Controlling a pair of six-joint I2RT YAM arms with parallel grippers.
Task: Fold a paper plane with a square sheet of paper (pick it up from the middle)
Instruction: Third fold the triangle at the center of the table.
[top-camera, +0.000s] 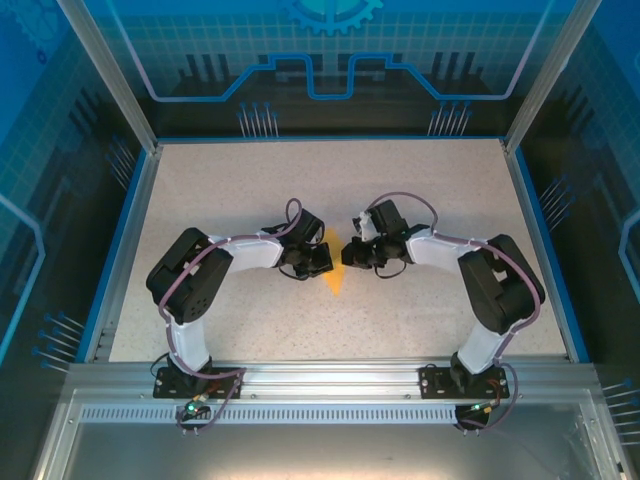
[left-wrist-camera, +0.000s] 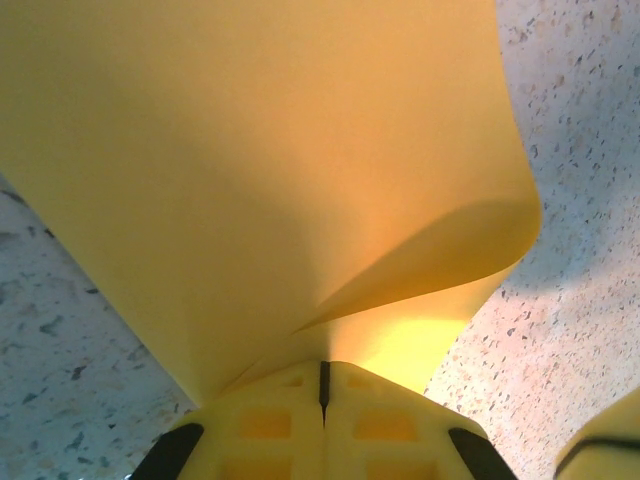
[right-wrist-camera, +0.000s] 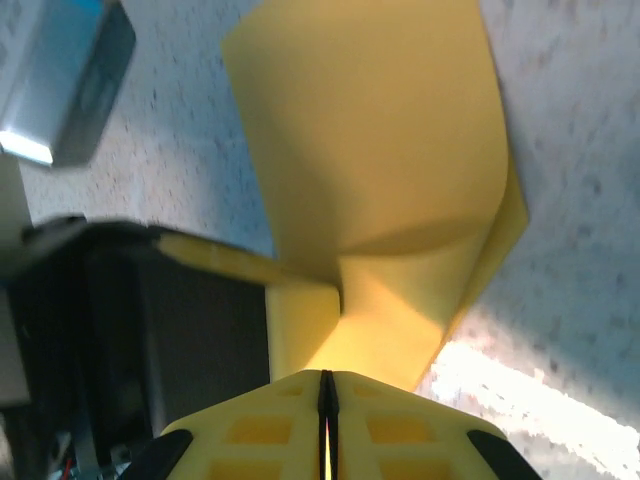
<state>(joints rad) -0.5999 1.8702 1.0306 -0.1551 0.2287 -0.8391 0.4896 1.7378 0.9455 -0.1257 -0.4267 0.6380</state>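
The orange-yellow square sheet of paper (top-camera: 335, 277) lies between my two grippers on the middle of the table, with a pointed tip toward the near edge. My left gripper (top-camera: 322, 259) is shut on it. From the left wrist the sheet (left-wrist-camera: 280, 170) fans out from the closed jaws (left-wrist-camera: 323, 378) and one side curls over. My right gripper (top-camera: 351, 253) faces the left one and is slightly open near the same sheet (right-wrist-camera: 380, 160). The left gripper's yellow finger (right-wrist-camera: 300, 325) shows just beyond, against the paper.
The speckled table (top-camera: 240, 190) has a blue rim (top-camera: 122, 240) and metal posts (top-camera: 105, 70) at the back corners. Both arm bases (top-camera: 195, 380) are bolted at the near edge. The left arm's dark body (right-wrist-camera: 130, 340) stands close to my right gripper.
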